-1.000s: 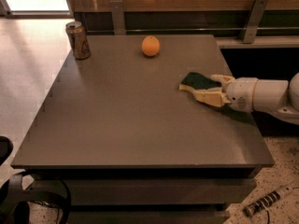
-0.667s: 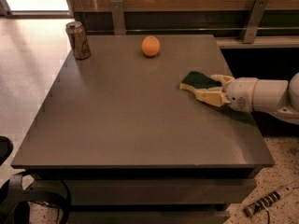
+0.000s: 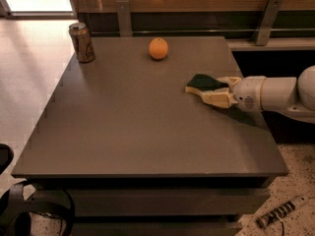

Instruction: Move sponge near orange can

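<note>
Grey table (image 3: pixel 123 132) carries every item. The gripper (image 3: pixel 220 89) reaches in low from the right edge and is clenched across the right end of the sponge (image 3: pixel 203 82), ready for transport. The orange can (image 3: pixel 82 42) stands at the far-left corner, well apart. The orange fruit (image 3: pixel 158 48) lies near the likely path.

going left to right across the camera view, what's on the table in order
orange can → orange fruit → sponge → gripper, reaching in from the right edge and closed on the sponge's right end
</note>
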### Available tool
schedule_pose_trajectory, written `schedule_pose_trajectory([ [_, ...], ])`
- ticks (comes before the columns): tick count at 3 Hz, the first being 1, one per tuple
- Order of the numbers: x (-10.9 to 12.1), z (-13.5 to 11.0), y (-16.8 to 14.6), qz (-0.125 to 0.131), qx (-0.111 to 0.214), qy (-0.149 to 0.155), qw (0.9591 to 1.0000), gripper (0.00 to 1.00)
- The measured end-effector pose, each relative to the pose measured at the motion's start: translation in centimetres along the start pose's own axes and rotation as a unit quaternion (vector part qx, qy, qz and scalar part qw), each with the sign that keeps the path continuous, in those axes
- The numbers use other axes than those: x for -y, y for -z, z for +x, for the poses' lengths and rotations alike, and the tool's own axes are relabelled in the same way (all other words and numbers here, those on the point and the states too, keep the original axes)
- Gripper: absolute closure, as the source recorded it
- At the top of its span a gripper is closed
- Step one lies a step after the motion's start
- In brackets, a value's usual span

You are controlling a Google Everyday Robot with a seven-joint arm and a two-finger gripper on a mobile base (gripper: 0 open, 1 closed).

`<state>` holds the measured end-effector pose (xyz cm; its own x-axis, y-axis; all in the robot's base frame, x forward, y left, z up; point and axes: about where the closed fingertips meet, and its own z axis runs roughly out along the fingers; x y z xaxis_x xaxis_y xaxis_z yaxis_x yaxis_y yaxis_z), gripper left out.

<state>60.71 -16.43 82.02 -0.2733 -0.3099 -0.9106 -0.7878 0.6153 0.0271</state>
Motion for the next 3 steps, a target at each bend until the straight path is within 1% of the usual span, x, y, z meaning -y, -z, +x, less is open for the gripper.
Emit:
schedule_pose_trajectory([
  [1, -0.4, -3.2, -1.8, 0.013, -0.024, 0.012, 0.9996, 1.00],
  [2, -2.4, -7.4, -4.8, 0.009, -0.031, 0.026, 0.9991, 1.00],
  [3, -5.0, -11.3, -9.5, -0.011, -0.026, 0.039, 0.9988, 1.00],
])
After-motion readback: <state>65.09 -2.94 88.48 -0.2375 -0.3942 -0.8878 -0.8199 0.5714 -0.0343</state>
